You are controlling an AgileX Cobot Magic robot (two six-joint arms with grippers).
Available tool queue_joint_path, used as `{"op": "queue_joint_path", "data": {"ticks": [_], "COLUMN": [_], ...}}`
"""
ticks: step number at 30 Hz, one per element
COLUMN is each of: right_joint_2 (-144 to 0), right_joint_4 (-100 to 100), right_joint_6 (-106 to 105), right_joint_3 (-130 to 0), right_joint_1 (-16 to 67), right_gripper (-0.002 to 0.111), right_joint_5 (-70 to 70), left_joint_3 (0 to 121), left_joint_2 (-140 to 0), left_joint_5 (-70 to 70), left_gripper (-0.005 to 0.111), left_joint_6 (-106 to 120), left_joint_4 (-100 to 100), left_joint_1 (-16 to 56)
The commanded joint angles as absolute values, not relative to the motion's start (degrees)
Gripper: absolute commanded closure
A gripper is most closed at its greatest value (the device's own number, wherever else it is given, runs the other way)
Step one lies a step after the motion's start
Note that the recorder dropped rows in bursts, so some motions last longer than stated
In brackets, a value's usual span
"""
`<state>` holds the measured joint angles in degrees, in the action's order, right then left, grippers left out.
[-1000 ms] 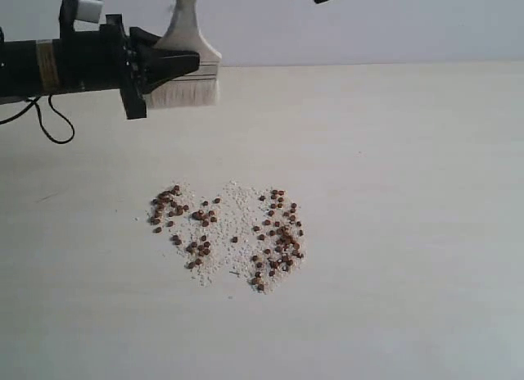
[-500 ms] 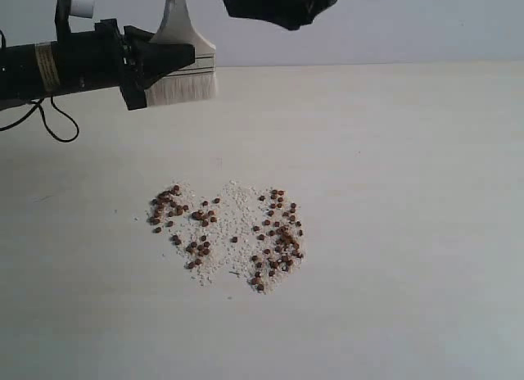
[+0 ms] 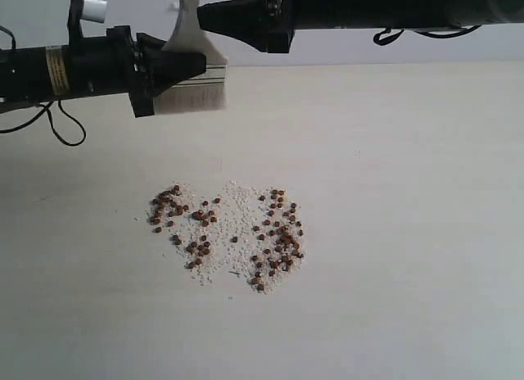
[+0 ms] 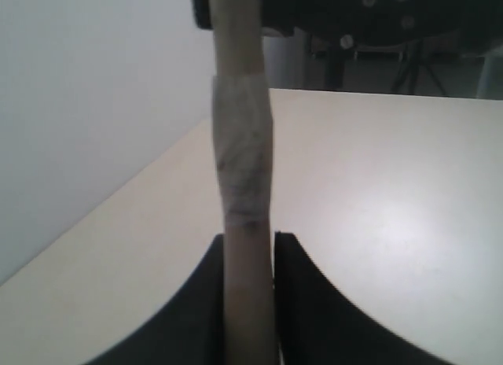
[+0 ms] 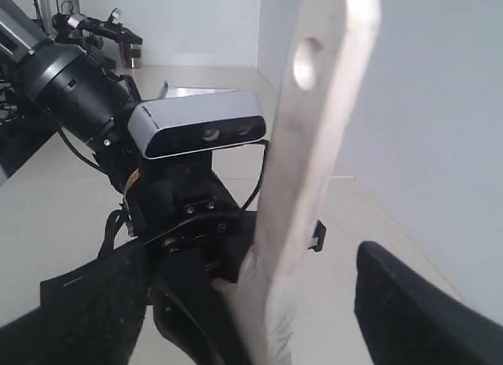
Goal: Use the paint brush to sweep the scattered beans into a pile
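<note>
Pale table (image 3: 409, 175), beans (image 3: 278, 237) unswept. Beyond them the left gripper (image 3: 184, 66) clamps the brush (image 3: 195, 97); the right gripper (image 3: 214, 18), newly arrived, straddles its handle with jaws wide: handover likely.

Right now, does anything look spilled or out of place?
Yes: the beans lie scattered on the table in two loose clusters among off-white crumbs. The paint brush hangs clear of them in the left gripper.

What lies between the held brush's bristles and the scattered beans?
Nothing: in the exterior view, only bare table shows between the paint brush bristles and the beans.
</note>
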<state>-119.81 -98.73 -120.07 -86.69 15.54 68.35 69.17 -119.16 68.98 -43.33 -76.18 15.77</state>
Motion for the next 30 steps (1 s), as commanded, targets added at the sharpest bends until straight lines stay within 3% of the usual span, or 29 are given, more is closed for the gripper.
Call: {"op": "queue_joint_path", "data": {"ticks": [1, 19, 30], "right_joint_2": [-120.42, -120.24, -120.24], "right_joint_4": [-99.67, -99.95, -99.95], "right_joint_6": [-121.16, -111.51, -109.09], "right_joint_3": [-87.38, -87.38, -87.38], "right_joint_1": [15.19, 15.19, 15.33], "right_gripper": [0.041, 0.041, 0.048], "right_joint_5": [69.96, 69.96, 69.96], "left_joint_3": [70.69, 71.27, 71.27], "left_joint_2": [-119.06, -119.06, -119.06], "left_joint_5": [69.96, 69.96, 69.96], "left_gripper": [0.107, 0.107, 0.107], "left_joint_6": [-43.59, -42.19, -42.19], "left_joint_4": [-79.16, -77.25, -75.78], "left_joint_1": [17.41, 19.34, 19.34]}}
